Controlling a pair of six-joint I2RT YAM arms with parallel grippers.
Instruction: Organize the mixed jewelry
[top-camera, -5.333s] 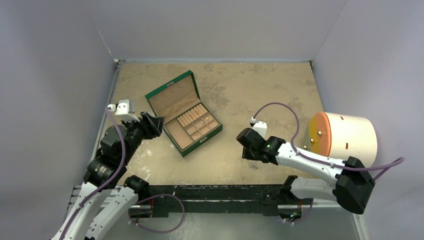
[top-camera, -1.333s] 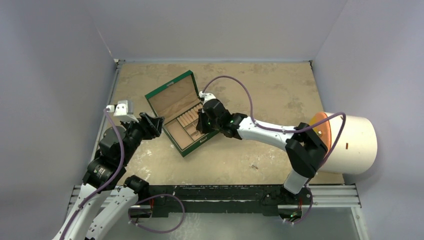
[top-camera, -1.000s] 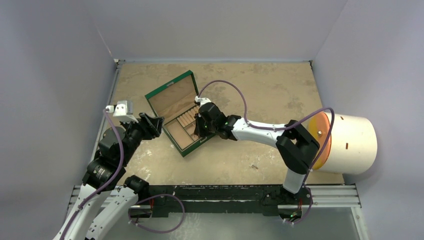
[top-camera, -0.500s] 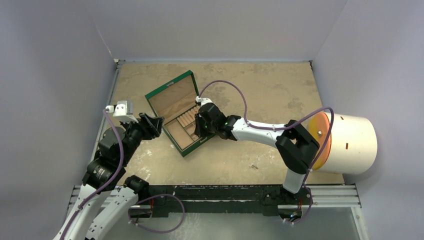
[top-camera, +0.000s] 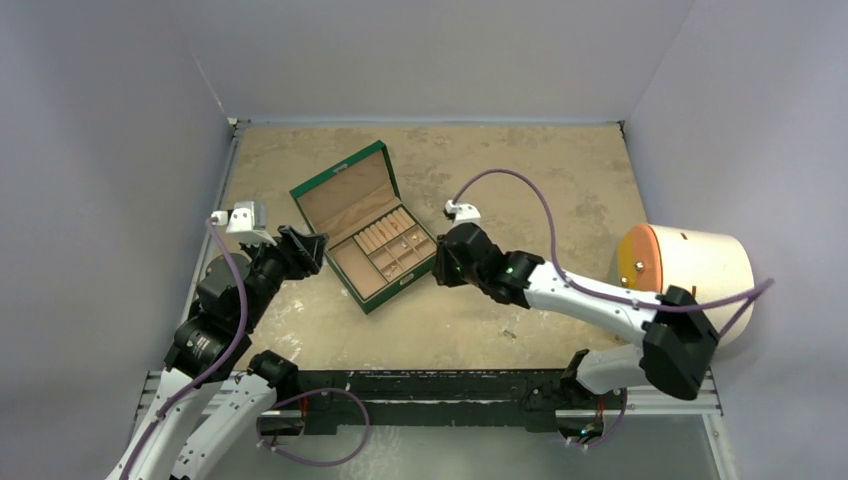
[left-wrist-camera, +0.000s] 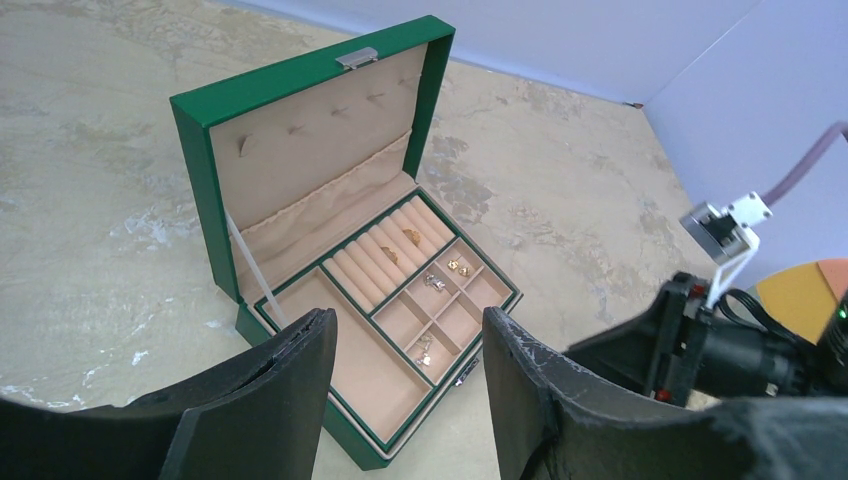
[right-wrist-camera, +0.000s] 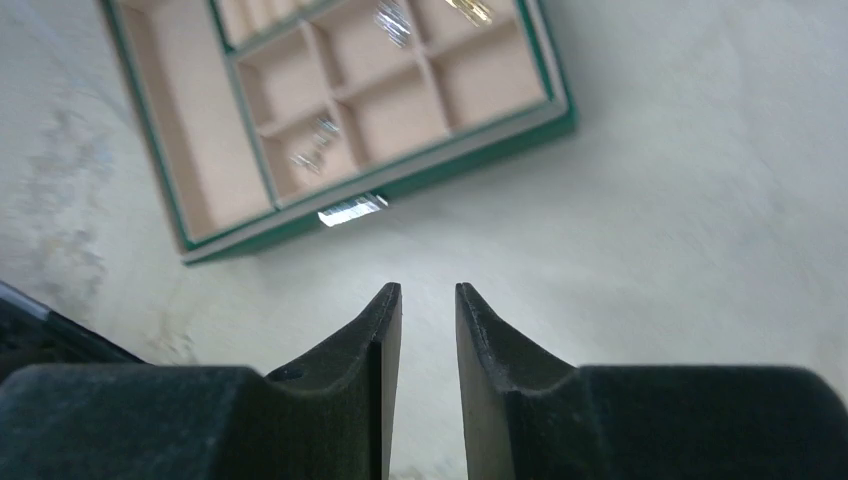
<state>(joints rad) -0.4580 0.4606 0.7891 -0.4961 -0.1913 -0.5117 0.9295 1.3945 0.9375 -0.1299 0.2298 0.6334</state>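
The green box (top-camera: 345, 172) stands open at the table's middle left, its tan tray toward me. In the left wrist view the mixed jewelry lies in the tray: gold pieces (left-wrist-camera: 411, 236) on the ring rolls, gold studs (left-wrist-camera: 457, 267), a silver piece (left-wrist-camera: 433, 282) and another silver piece (left-wrist-camera: 424, 350), each in a small compartment. My left gripper (top-camera: 312, 246) is open and empty just left of the box. My right gripper (top-camera: 438, 266) hovers beside the box's right corner; its jaws stand a narrow gap apart with nothing between them. In the right wrist view the silver pieces (right-wrist-camera: 315, 140) and the clasp (right-wrist-camera: 350, 210) show.
A large white cylinder with an orange face (top-camera: 695, 280) lies at the right edge. A tiny dark speck (top-camera: 508, 333) lies on the table near the front. Grey walls enclose the table on three sides.
My right gripper has drawn back from over the box's tray to the right, off the box. The left arm and the box have not moved.
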